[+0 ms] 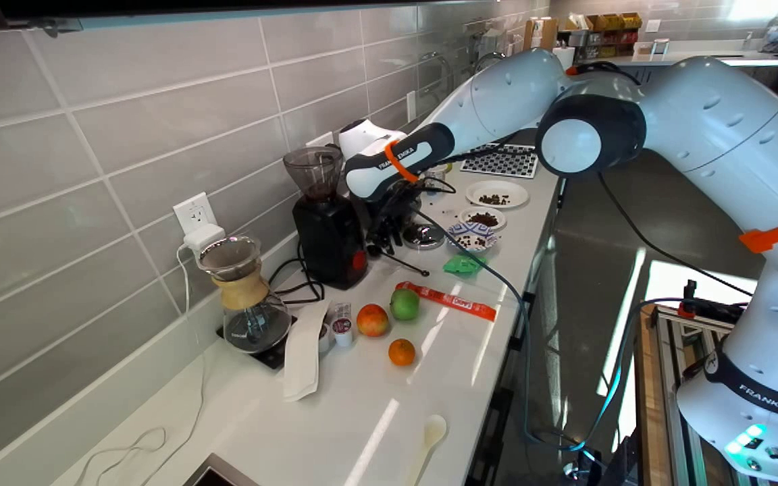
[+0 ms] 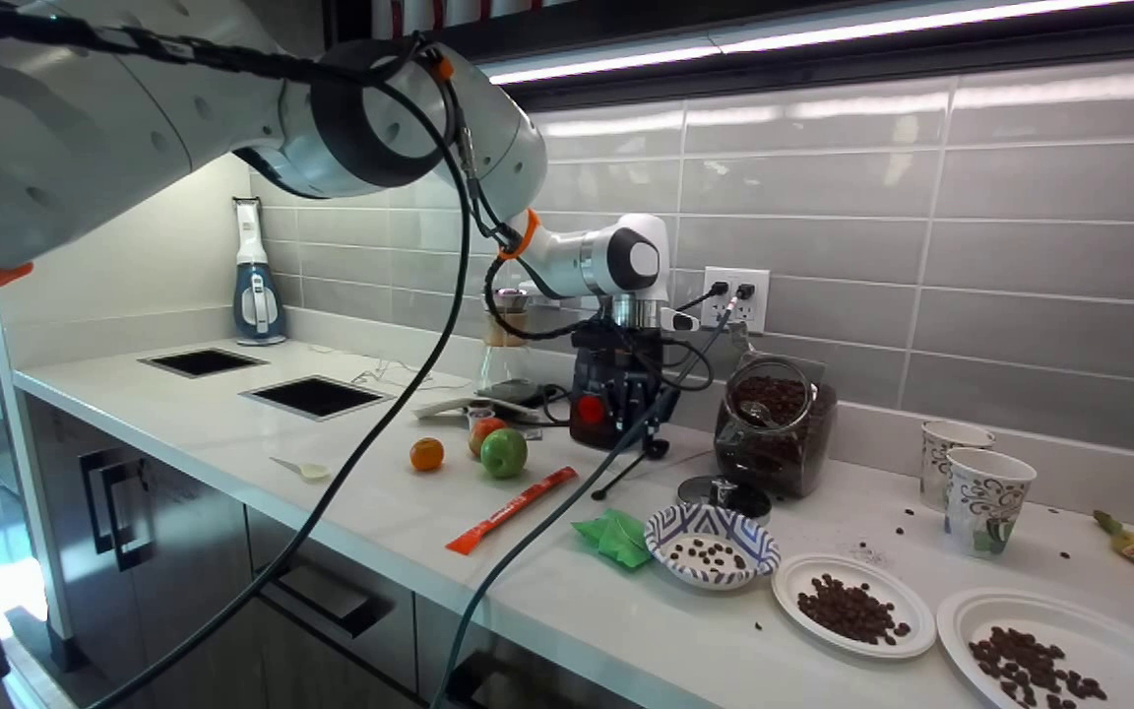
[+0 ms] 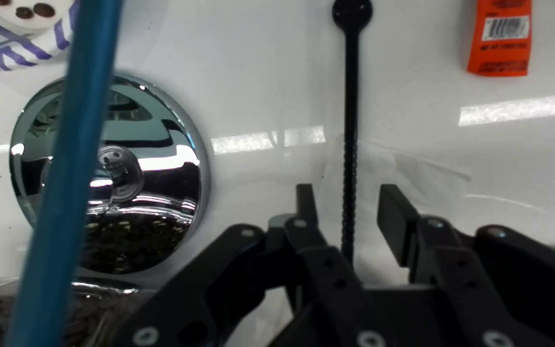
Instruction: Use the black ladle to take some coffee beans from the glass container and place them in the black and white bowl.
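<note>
The black ladle [image 3: 350, 115], taken to be the slim rod with a rounded tip, lies on the counter [image 3: 258, 86] to one side of the glass container [image 2: 795, 455]; its shaft runs between the fingers of the gripper [image 3: 347, 207], which stand spread with a gap each side, so nothing looks pinched; the scoop end I cannot make out; coffee beans [image 2: 779, 389] sit in the glass container, its mouth uncovered; the chrome lid [image 3: 135, 193] rests just beside the glass container, and the patterned bowl [image 2: 715, 520], farther out from it, holds a scatter of beans; if the ladle is to be lifted, so thin a shaft could twist between the pads and tip its load; if its work is over, a rising finger could catch the shaft and drag it; the blue cable [image 3: 72, 173], passing across the lid in the wrist view, could sweep the bowl should the gripper swing past the glass container.
</note>
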Controlling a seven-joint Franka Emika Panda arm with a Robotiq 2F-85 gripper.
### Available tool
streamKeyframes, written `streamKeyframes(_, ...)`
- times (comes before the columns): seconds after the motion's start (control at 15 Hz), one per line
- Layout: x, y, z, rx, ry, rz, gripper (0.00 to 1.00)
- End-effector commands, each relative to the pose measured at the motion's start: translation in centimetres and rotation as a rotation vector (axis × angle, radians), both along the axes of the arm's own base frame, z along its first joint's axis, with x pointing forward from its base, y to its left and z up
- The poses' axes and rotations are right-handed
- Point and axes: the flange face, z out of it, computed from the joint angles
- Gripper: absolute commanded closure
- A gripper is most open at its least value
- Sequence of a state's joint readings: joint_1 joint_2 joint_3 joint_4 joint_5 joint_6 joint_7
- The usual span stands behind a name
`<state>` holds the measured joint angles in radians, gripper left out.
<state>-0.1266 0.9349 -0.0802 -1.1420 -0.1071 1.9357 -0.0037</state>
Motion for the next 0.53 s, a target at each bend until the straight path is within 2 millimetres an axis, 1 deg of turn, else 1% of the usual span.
streamKeyframes(0.0,0.3,0.8,0.4,0.061,0.003,-0.016,0.27)
streamKeyframes(0.13,0.1,1.2,0.9,0.086,-0.004,-0.023,0.14)
streamKeyframes(0.2,0.1,1.4,1.1,0.096,-0.017,-0.021,0.05)
streamKeyframes(0.27,0.0,1.6,1.4,0.108,-0.023,-0.021,0.01)
streamKeyframes(0.47,-0.5,2.2,2.7,0.129,-0.029,-0.038,0.0)
